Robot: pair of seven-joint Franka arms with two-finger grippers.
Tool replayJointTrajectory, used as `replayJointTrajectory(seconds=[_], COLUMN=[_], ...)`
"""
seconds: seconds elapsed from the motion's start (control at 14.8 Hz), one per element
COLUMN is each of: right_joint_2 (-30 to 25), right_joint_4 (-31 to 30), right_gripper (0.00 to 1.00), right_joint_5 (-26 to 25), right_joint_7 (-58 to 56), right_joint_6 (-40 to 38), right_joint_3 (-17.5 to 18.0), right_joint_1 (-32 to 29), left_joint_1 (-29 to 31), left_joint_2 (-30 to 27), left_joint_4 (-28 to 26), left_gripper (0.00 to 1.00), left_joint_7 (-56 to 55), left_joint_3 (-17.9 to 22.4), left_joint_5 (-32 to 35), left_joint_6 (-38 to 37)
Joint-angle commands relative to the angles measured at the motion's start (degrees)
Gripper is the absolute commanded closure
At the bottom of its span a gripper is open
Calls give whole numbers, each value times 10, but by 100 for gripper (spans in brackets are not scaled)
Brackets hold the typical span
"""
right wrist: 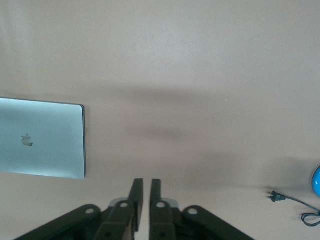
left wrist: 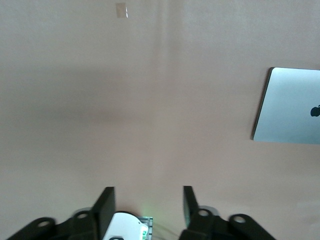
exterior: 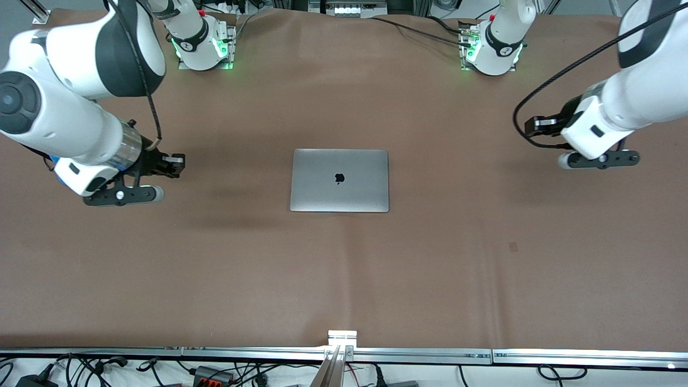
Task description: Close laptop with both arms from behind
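The silver-grey laptop (exterior: 339, 180) lies shut and flat in the middle of the brown table, with the black apple logo on its lid facing up. It also shows in the left wrist view (left wrist: 290, 112) and in the right wrist view (right wrist: 42, 137). My left gripper (exterior: 532, 126) hovers over the table toward the left arm's end, well apart from the laptop, and it is open and empty (left wrist: 147, 192). My right gripper (exterior: 180, 161) hovers over the table toward the right arm's end, also apart from the laptop, with its fingers together on nothing (right wrist: 145, 182).
A small dark patch (exterior: 513, 246) marks the table cover nearer the front camera; it also shows in the left wrist view (left wrist: 121, 10). A black plug with cable (right wrist: 276, 196) and a blue object (right wrist: 316, 182) lie beside the right gripper. A metal rail (exterior: 419, 355) runs along the front edge.
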Motion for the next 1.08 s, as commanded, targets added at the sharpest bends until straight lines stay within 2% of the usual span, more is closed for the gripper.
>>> replayJointTrajectory(seconds=[0.0,0.14,0.27,0.41,0.47,0.54,0.68,0.74,0.88,1.02], right_joint_2=[13,11,1,-2,-5,-16,-19,-22,-26,-40], right_joint_4=[36,37,40,68,81,81,78,78,78,64], right_gripper=[0,0,0,0,0,0,0,0,0,0], right_joint_5=[2,-1,2,-7,-29,-47,-56,-76,-124,-136], right_joint_7=[-7,-4,-13,-20,-21,-19,-20,-20,-21,-20], right_joint_6=[-21,-20,-12,-18,-17,-11,-7,-3,-8,-1], right_joint_3=[-14,-14,5,96,155,199,287,312,314,308], right_joint_1=[0,-8,-57,-154,-212,-259,-364,-392,-391,-381], left_joint_1=[-4,-4,-4,1,0,0,-1,-3,-4,-4], left_joint_2=[-19,-30,-70,-91,-101,-110,-102,-98,-99,-96], left_joint_4=[-10,-11,-64,-99,-107,-124,-124,-122,-121,-108], left_gripper=[0,0,0,0,0,0,0,0,0,0], left_joint_7=[22,32,32,35,37,47,86,87,85,85], left_joint_3=[22,33,34,40,42,43,74,79,76,73], left_joint_5=[29,46,49,48,49,48,45,45,45,45], left_joint_6=[6,12,60,97,109,120,144,144,143,141])
